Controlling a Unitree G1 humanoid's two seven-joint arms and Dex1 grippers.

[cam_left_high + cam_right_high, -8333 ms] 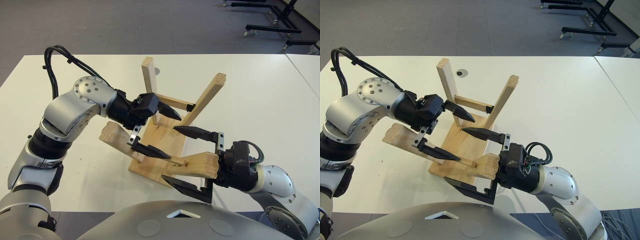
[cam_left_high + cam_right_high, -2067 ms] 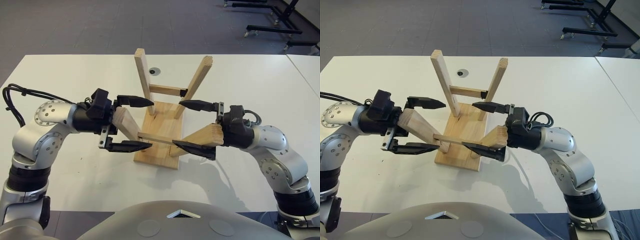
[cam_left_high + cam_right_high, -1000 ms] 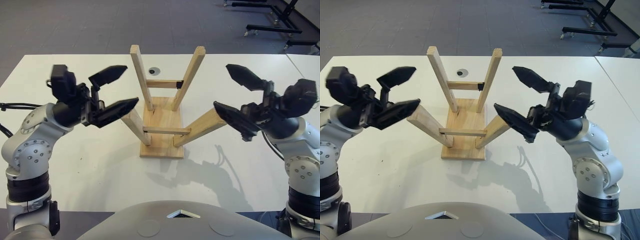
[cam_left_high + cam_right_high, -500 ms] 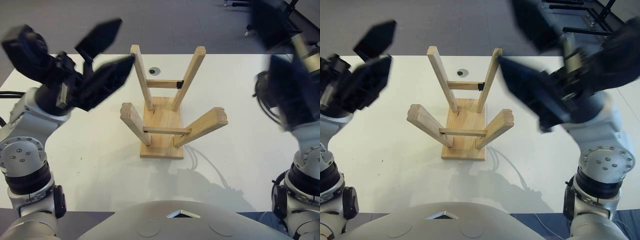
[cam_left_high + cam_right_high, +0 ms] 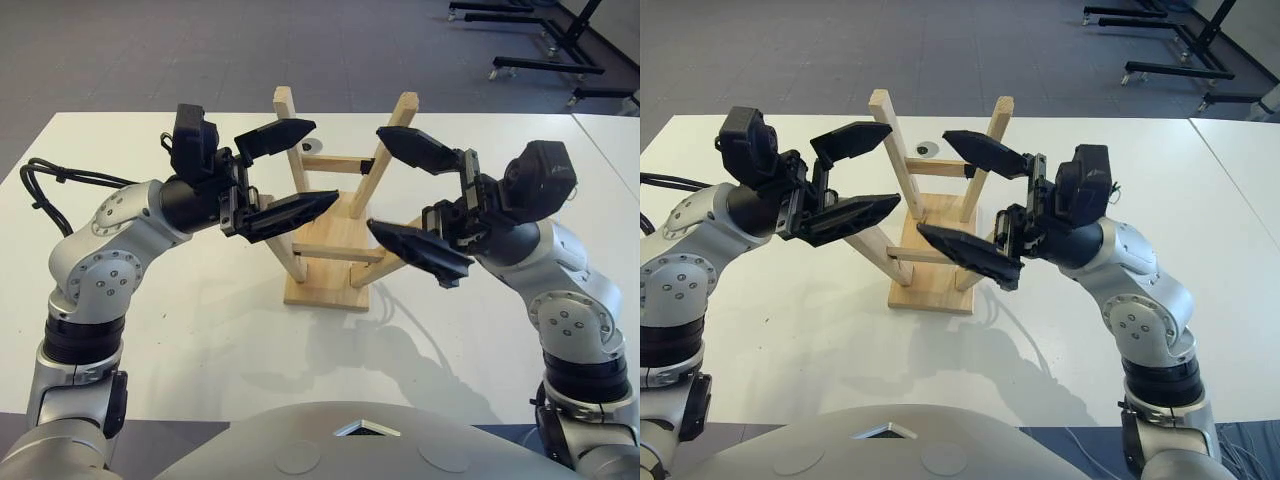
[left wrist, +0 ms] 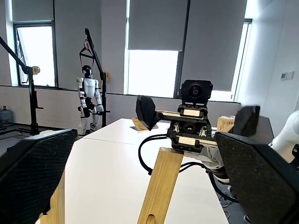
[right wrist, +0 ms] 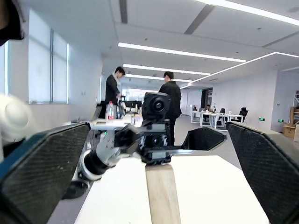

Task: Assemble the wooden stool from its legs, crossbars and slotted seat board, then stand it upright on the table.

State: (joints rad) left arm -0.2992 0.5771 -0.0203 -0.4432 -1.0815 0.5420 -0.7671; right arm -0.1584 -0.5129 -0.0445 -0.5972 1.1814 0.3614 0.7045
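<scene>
Raised to either side of the stool (image 5: pixel 340 225), standing inverted on its seat board (image 5: pixel 325 292) on the table (image 5: pixel 200 330) directly between the fingertips: close the wide-open, empty left gripper (image 5: pixel 322 161) and right gripper (image 5: pixel 377 178) squarely on the near legs (image 5: pixel 287 250), lift evenly, turn over slowly without straining the crossbar (image 5: pixel 335 252) joints.

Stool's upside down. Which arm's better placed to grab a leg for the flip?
Right, marginally: both claws are open, but the right claw has a stool leg centred between its fingers; for the left claw the nearest leg sits off-centre, tilted.
</scene>
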